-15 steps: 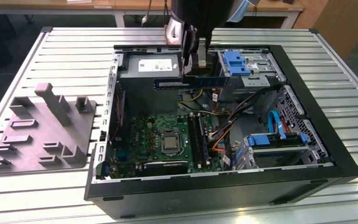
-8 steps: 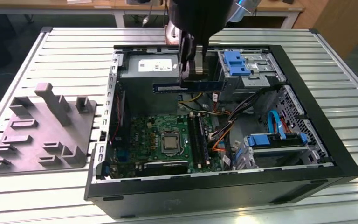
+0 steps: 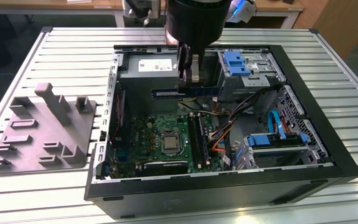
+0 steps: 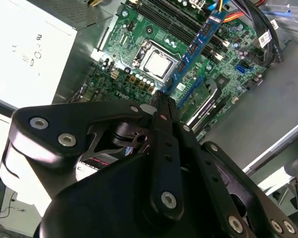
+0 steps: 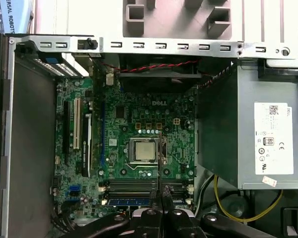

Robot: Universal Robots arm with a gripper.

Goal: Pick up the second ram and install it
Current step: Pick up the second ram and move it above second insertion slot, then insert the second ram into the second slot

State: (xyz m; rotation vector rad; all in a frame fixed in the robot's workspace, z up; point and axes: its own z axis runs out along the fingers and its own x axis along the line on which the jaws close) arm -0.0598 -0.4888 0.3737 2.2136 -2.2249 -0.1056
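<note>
In the exterior view my gripper (image 3: 186, 85) hangs inside the open computer case, shut on the second ram (image 3: 166, 92). The blue-green stick is level, gripped near its middle, above the green motherboard (image 3: 157, 133) and its long black memory slots (image 3: 195, 135). The second wrist view shows the closed fingers (image 4: 164, 116) clamping one edge of the second ram (image 4: 193, 49), which runs out over the board beside the silver processor (image 4: 158, 64). In the first wrist view the gripper (image 5: 164, 196) sits over the slots (image 5: 129, 186), with the stick (image 5: 129, 202) edge-on.
A grey slotted holder block (image 3: 42, 126) lies on the slatted table at the exterior view's left. Inside the case (image 3: 229, 184) are a grey power supply (image 3: 151, 67), blue-tabbed drive cages (image 3: 236, 63) (image 3: 275, 140) and loose cables (image 3: 229, 126) next to the slots.
</note>
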